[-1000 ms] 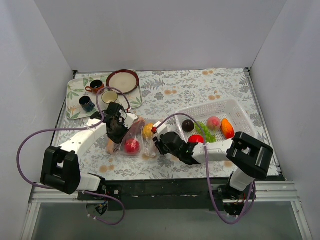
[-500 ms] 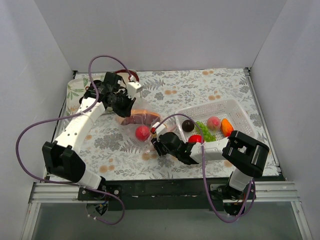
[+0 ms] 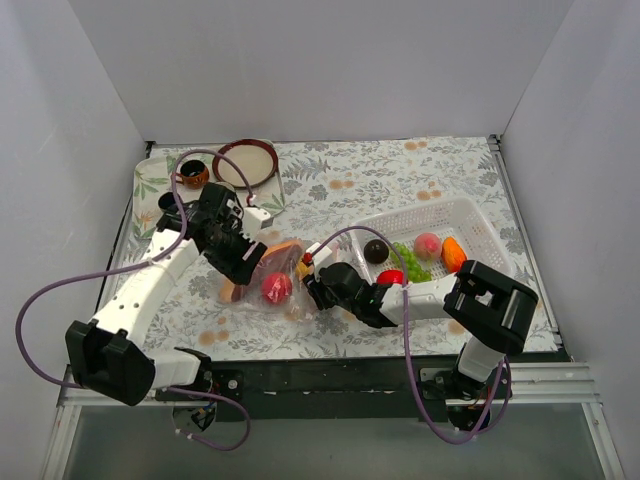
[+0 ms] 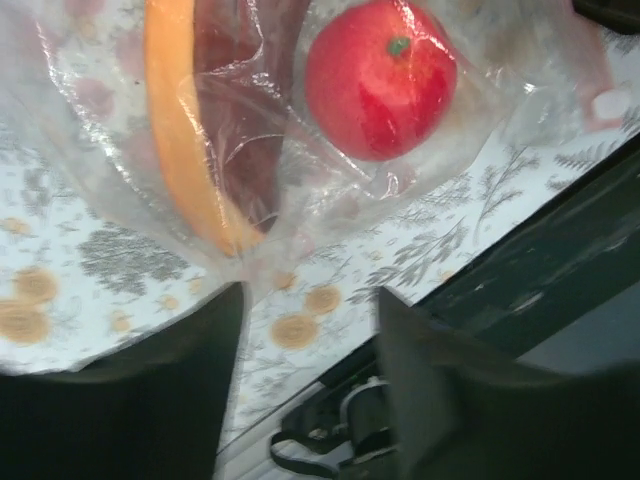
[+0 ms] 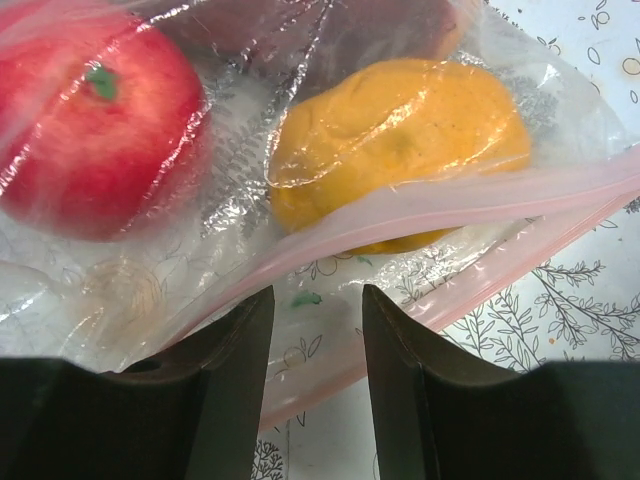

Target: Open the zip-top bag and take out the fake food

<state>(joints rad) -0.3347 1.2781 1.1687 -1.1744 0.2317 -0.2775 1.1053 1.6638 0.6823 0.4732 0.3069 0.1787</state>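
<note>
The zip-top bag [image 3: 272, 282] lies on the flowered cloth between my two grippers. Fake food inside it: a red apple [image 4: 380, 80], an orange fruit [image 5: 400, 140] and a long orange-and-maroon piece [image 4: 190, 150]. My left gripper [image 4: 305, 330] is open just behind the bag's closed end, with nothing between its fingers. My right gripper [image 5: 318, 300] is open at the bag's mouth. The pink zip strip [image 5: 450, 200] runs across in front of its fingertips, and clear film lies in the gap. From above, the left gripper [image 3: 252, 260] and right gripper [image 3: 310, 283] flank the bag.
A white mesh basket [image 3: 470, 215] at the right holds a dark ball [image 3: 376, 251], green grapes [image 3: 410, 262], a peach [image 3: 427, 245], a carrot [image 3: 454, 255] and a red piece [image 3: 391, 278]. A tray [image 3: 150, 185] with cups and a brown-rimmed plate [image 3: 250, 160] sits back left.
My left gripper lifted the bag toward the back, returned partway and opened, letting the bag go. The bag now lies flat. My right gripper stayed at the bag's mouth.
</note>
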